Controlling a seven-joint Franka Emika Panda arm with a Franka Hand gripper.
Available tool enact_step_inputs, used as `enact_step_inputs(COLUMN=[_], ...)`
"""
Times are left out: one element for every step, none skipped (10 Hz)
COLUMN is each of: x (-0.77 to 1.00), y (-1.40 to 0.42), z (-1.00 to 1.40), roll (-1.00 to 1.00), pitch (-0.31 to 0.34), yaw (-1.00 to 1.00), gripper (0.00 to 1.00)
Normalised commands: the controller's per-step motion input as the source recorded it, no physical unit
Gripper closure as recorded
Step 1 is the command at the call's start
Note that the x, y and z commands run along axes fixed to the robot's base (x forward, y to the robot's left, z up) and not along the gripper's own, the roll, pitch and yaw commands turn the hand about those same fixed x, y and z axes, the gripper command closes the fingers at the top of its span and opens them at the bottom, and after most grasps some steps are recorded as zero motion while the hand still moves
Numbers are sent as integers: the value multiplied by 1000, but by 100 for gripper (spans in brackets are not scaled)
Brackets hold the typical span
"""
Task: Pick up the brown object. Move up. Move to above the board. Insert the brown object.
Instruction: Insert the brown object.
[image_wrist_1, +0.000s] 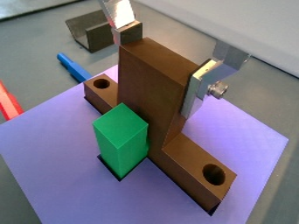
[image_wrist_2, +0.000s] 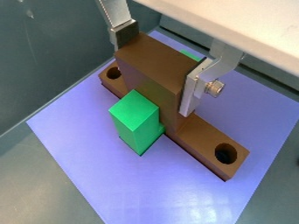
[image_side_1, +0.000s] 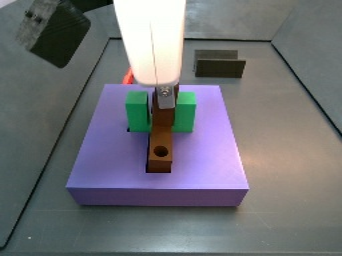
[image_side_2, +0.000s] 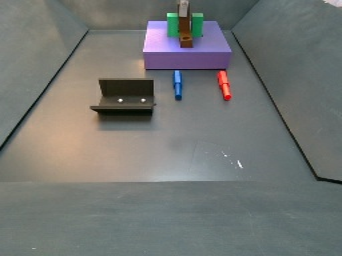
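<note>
My gripper (image_wrist_2: 163, 63) is clamped across the upright crosspiece of the brown object (image_wrist_2: 176, 109), whose long bar lies in the board (image_side_1: 160, 160) groove between the green block (image_side_1: 138, 110) arms. It looks rigid, light, smooth-sided; flat faces suit gripping.

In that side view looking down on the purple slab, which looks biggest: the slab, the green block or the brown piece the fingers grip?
1. The board.
2 and 3. Green block and brown object look similar in size; the gripper partly hides both.

Dark grey floor (image_side_2: 160, 150): purple board (image_side_2: 201, 56) at far end; blue stick (image_side_2: 178, 85), red stick (image_side_2: 225, 84) beside it; fixture (image_side_2: 123, 98) apart. Gripper (image_side_1: 163, 97) over board.
</note>
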Motion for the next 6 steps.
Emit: enact_step_inputs(x=[0, 0, 0, 0, 0, 0], y=[-126, -109, -123, -120, 0, 0], z=[-400, -737, -766, -674, 0, 0], roll=[160, 144, 167, 191, 4, 0], pitch=[-63, -181, -180, -140, 0, 0], yaw=[0, 0, 0, 0, 0, 0], gripper=[100, 100, 100, 100, 100, 100])
